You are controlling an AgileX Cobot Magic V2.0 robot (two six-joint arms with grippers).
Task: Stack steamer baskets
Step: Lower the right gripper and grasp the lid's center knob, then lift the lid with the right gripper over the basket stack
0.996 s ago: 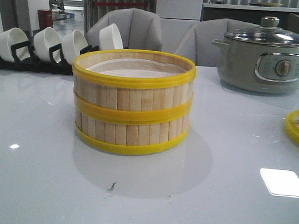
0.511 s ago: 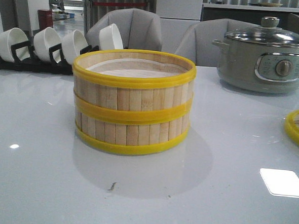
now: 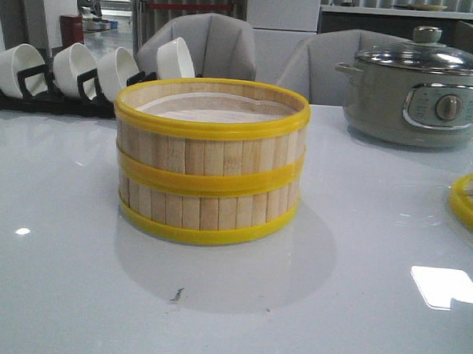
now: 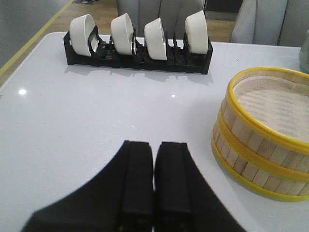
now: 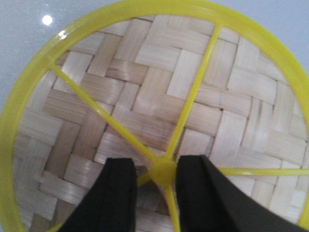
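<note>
Two steamer baskets stand stacked in the middle of the table, the upper one (image 3: 211,139) squarely on the lower one (image 3: 206,211); the stack (image 4: 263,154) also shows in the left wrist view. My left gripper (image 4: 154,145) hovers over bare table beside the stack, shut with nothing between its fingers. My right gripper (image 5: 157,163) is open just above the flat woven lid (image 5: 145,96), its fingers either side of the yellow knob (image 5: 163,172). From the front only the lid's edge (image 3: 469,206) shows at the far right, and neither gripper appears.
A grey electric pot (image 3: 418,96) with a glass lid stands at the back right. A black rack holding several white bowls (image 4: 137,48) stands at the back left. Grey chairs stand behind the table's far edge.
</note>
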